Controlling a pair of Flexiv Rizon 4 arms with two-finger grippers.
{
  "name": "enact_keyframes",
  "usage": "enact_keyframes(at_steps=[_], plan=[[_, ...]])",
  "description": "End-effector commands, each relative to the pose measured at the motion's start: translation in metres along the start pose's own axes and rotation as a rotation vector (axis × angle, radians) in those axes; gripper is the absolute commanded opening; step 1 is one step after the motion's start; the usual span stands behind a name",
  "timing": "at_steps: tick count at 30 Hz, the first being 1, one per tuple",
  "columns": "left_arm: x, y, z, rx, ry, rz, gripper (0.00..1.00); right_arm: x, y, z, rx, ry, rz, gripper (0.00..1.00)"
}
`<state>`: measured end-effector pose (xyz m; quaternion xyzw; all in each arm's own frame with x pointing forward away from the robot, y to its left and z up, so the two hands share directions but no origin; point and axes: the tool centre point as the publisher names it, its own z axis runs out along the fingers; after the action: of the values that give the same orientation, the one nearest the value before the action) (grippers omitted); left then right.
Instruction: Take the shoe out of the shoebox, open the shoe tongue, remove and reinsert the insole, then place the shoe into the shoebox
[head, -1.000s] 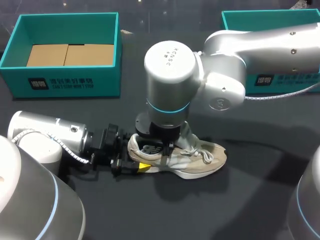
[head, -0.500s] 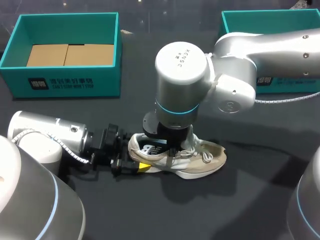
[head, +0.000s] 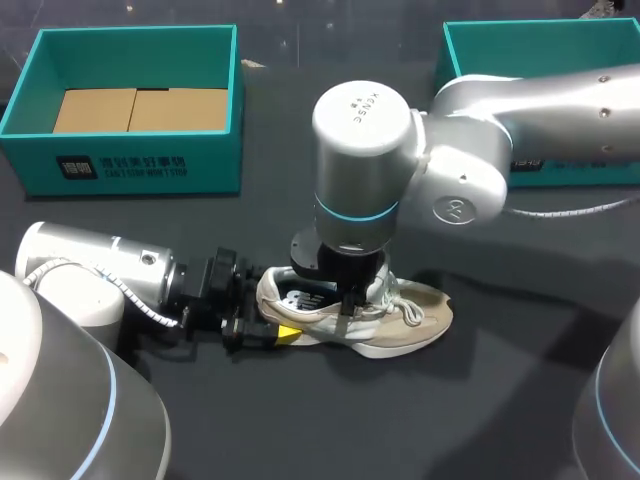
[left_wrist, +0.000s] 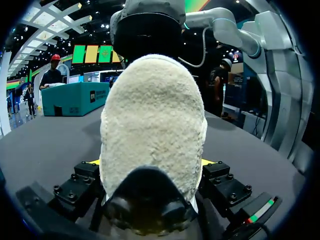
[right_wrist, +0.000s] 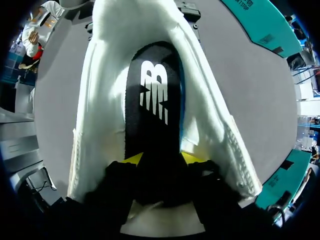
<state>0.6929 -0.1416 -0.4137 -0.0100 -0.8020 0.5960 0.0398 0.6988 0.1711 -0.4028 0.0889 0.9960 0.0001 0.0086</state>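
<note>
- The left arm (head: 95, 275) lies low and nearly level over the table (head: 480, 400), with its wrist pointing along the surface at the shoe (head: 410, 318).
- The left end effector (left_wrist: 151, 162) is closed on the shoe's fleecy heel. One yellow fingertip (left_wrist: 95, 161) shows on each side of the heel, pressed against it.
- The right arm (head: 540, 110) comes in high, bends at the elbow and turns its wrist straight down over the shoe's opening.
- The right end effector (right_wrist: 162, 159) is part open and has the near end of the black insole (right_wrist: 152, 100) between its yellow tips. The rest of the insole runs ahead of the fingers inside the shoe, towards the heel.
- The shoe stands upright on its sole on the table, directly under the right end effector, with its toe pointing away from the left end effector.
- Two teal shoeboxes sit well beyond both end effectors: one shoebox (head: 120, 165) is on the left arm's side and the other shoebox (head: 500, 45) is behind the right arm.
</note>
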Motion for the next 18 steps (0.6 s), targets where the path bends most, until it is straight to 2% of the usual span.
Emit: enact_keyframes(at_steps=[1, 3, 7, 8, 10, 11, 18], plan=[[0.001, 0.001, -0.001, 0.000, -0.002, 0.001, 0.00, 0.006, -0.001, 0.016, 0.007, 0.026, -0.003, 0.40], [0.001, 0.001, -0.001, 0.000, -0.002, 0.001, 0.00, 0.009, -0.002, 0.017, 0.013, 0.038, -0.004, 0.38], [0.001, 0.001, -0.001, 0.000, -0.002, 0.001, 0.00, 0.016, -0.005, 0.020, 0.026, 0.068, -0.003, 0.29], [0.001, 0.001, -0.001, 0.000, -0.002, 0.001, 0.00, 0.017, -0.006, 0.020, 0.025, 0.074, -0.002, 0.18], [0.001, 0.001, -0.001, 0.000, -0.002, 0.001, 0.00, 0.019, -0.007, 0.021, 0.027, 0.079, 0.000, 0.04], [0.001, 0.001, -0.001, 0.000, -0.002, 0.001, 0.00, 0.020, -0.007, 0.021, 0.027, 0.082, 0.001, 0.00], [0.001, 0.001, -0.001, 0.000, -0.002, 0.001, 0.00, 0.025, -0.008, 0.014, 0.013, 0.089, -0.007, 0.00]])
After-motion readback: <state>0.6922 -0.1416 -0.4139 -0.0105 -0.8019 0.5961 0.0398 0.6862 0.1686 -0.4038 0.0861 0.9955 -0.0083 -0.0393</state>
